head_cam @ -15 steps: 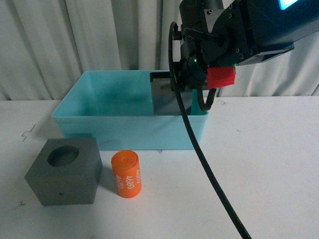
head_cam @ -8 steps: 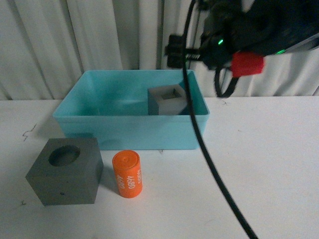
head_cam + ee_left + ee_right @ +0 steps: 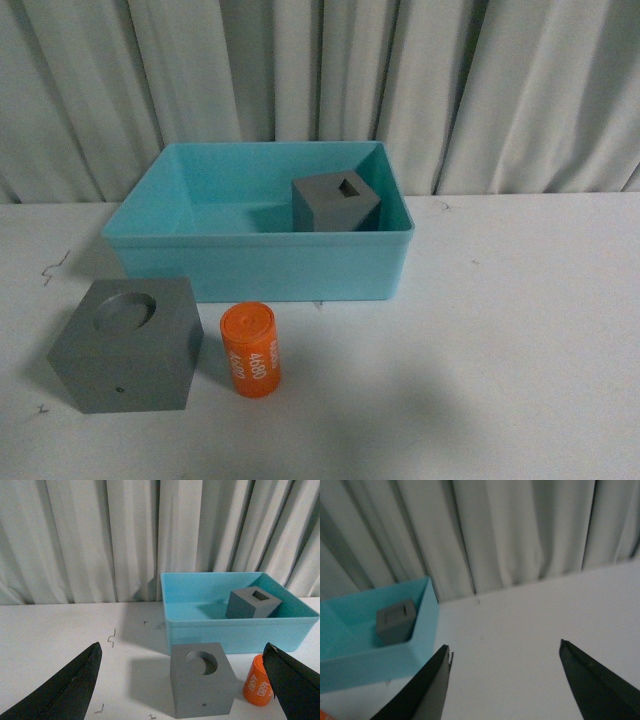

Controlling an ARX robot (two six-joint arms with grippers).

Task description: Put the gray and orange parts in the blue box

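Status: one of three parts is in. The gray cube with the rectangular recess (image 3: 335, 205) sits inside the blue box (image 3: 260, 268), against its far right corner, upper centre of the front view. It looks slightly tilted or turned.

Not yet in, both on the white table (image 3: 520, 330) in front of the box:
- gray cube with the round recess (image 3: 125, 345), lower left of frame, recess up, flat on the table
- orange cylinder (image 3: 251, 350) printed "4680", upright, just right of that cube with a narrow gap, lower centre-left

Grippers: neither shows in the front view. In the wrist views the left gripper (image 3: 181, 646) is spread wide with nothing between its fingers, and it looks at the round-recess cube and the cylinder. The right gripper (image 3: 505, 645) is also spread wide and empty, over bare table to the right of the box.

Handling, my read:
- Cube: rigid, matte, probably grippy, likely the heavier part. It's wide, so it needs near-full opening. Take it on two opposite flat side faces at about mid-height. Don't pinch the recess rim.
- The narrow gap to the cylinder makes the cube's right face tight for a finger. Front/back faces may be cleaner, or move the cylinder first.
- Cylinder: small, light, stiff, smooth curved wall. Pinch across the diameter at mid-height and keep it vertical. Off-centre contact likely tips it, and then it rolls.
- Nothing looks fragile. The box has plenty of room on its left side.
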